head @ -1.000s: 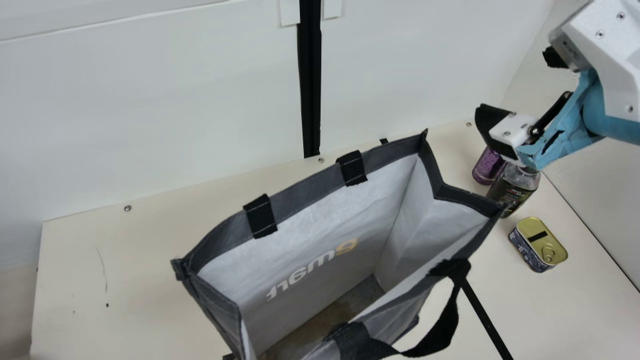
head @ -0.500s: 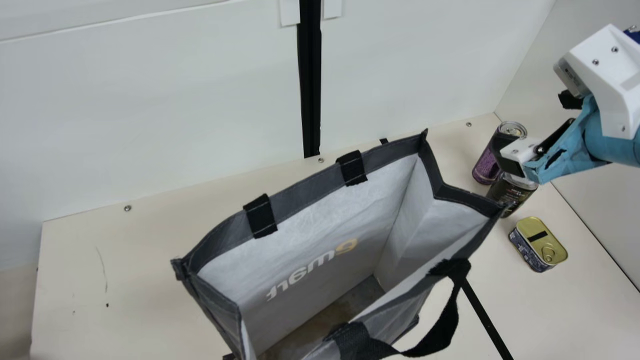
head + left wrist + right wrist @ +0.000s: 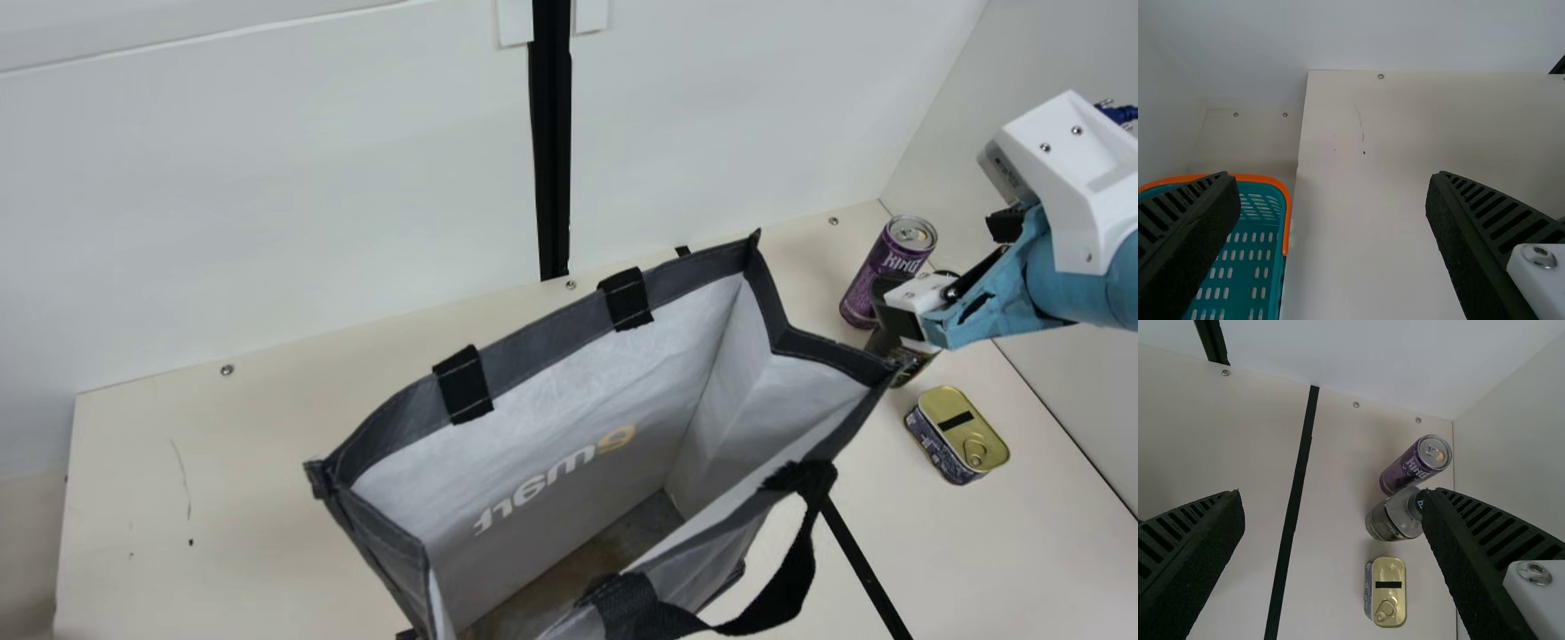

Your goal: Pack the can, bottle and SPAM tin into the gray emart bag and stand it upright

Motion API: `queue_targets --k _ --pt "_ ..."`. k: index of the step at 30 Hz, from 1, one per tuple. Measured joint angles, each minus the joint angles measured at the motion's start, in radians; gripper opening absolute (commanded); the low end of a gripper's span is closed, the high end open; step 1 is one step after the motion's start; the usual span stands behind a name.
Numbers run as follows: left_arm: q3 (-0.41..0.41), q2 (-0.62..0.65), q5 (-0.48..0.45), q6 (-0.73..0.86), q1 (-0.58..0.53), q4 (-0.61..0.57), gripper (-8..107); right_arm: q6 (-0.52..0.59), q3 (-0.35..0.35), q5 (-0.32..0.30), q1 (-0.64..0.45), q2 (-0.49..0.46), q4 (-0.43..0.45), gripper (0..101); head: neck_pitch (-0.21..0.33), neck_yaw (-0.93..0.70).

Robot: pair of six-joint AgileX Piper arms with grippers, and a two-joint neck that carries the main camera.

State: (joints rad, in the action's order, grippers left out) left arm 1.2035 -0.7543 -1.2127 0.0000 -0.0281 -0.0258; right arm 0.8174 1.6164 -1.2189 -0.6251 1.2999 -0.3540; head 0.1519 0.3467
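Right gripper [image 3: 1335, 495], fingers spread wide. Bottle [image 3: 1386, 520] below, nearer one finger. Best centre claw over it before closing, sparing can [image 3: 1408, 468] just beyond.

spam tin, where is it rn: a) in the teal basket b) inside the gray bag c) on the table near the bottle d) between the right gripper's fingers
c: the tin lies on the table, near the bottle and outside the bag.

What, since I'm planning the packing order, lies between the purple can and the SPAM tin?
The bottle stands between the purple can and the SPAM tin, as the right wrist view shows.
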Motion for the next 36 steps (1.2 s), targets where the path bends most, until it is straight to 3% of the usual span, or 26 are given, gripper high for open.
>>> queue_targets --k 36 --pt "0.002 -0.009 0.011 0.007 -0.018 0.001 90 0.0 0.0 0.0 0.0 0.0 0.0 95 0.0 0.0"
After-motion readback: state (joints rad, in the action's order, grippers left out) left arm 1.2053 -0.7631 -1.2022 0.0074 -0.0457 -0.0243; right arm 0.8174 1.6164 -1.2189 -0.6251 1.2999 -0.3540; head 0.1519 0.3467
